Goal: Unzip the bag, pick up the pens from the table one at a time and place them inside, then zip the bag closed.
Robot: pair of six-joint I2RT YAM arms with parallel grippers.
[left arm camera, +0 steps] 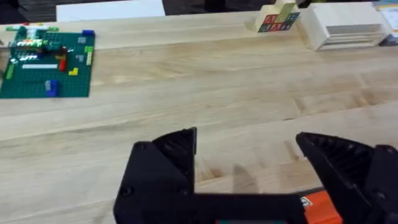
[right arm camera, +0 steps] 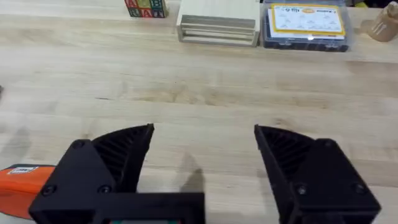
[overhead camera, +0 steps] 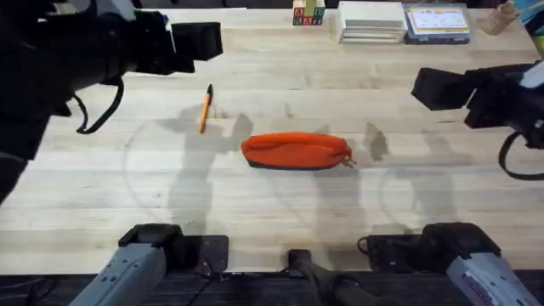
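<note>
While both arms were raised well above the table [overhead camera: 272,212], nothing was gripped: the left gripper [left arm camera: 249,155] and the right gripper [right arm camera: 205,149] were each seen with fingers spread apart, judged as readiness for the zipper. The orange pouch [overhead camera: 296,151] was noted at table centre, lying lengthwise, zipped shut, dark along its underside, its pull [overhead camera: 349,161] at the 3 o'clock end. One orange pen [overhead camera: 204,109], black-tipped, was recorded at 10 o'clock from the pouch, well apart.

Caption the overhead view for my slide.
Orange bag lies zipped on the table, one pen beside it, both arms raised.
</note>
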